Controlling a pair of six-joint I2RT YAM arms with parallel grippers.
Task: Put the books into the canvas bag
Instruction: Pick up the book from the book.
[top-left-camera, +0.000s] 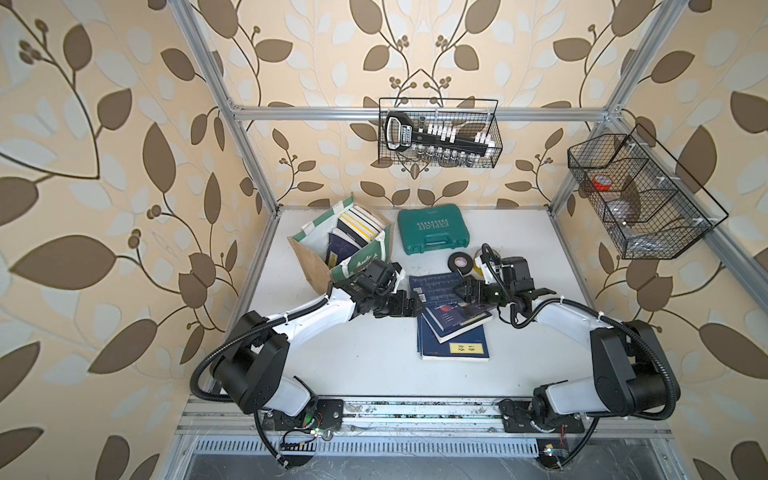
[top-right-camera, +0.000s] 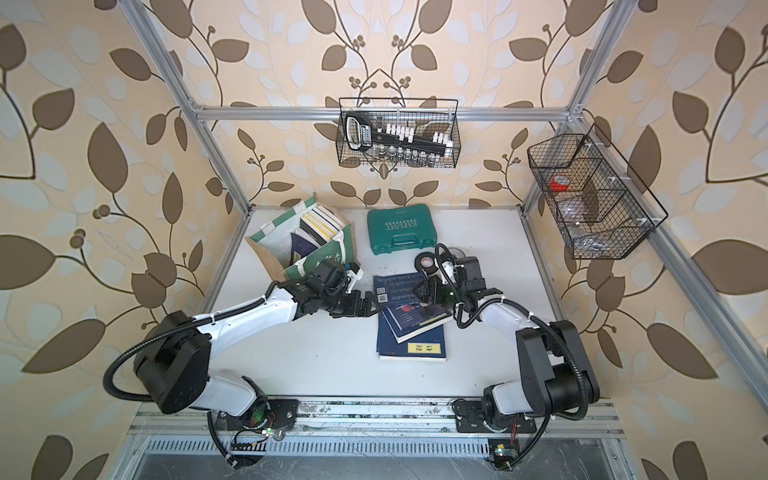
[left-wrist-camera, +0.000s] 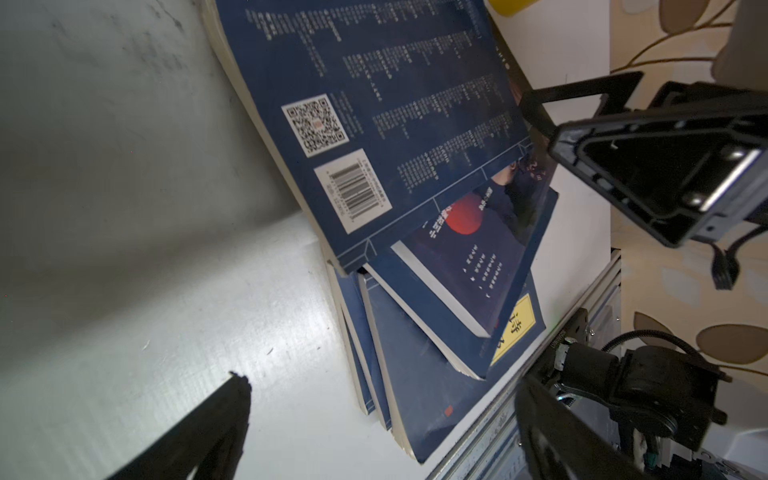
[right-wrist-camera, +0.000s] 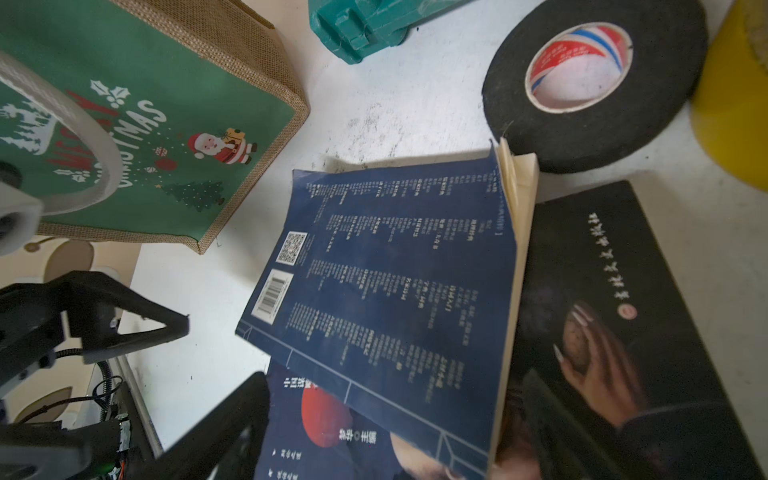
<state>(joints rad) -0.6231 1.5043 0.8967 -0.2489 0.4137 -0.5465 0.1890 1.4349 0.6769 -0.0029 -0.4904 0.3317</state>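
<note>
1. Loose books (top-left-camera: 457, 345) are stacked mid-table; the canvas bag (top-left-camera: 316, 266), already part-filled, stands at ten o'clock of them.
2. The left gripper (top-left-camera: 415, 307) at nine o'clock and right gripper (top-left-camera: 464, 293) at one are spread wide, nothing held.
3. Only the skewed top book (top-left-camera: 432, 286) should be pinched, by its free edge.

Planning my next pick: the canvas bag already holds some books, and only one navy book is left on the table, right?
No: several navy books lie stacked on the table, clear in the left wrist view. The canvas bag does hold other books.
</note>
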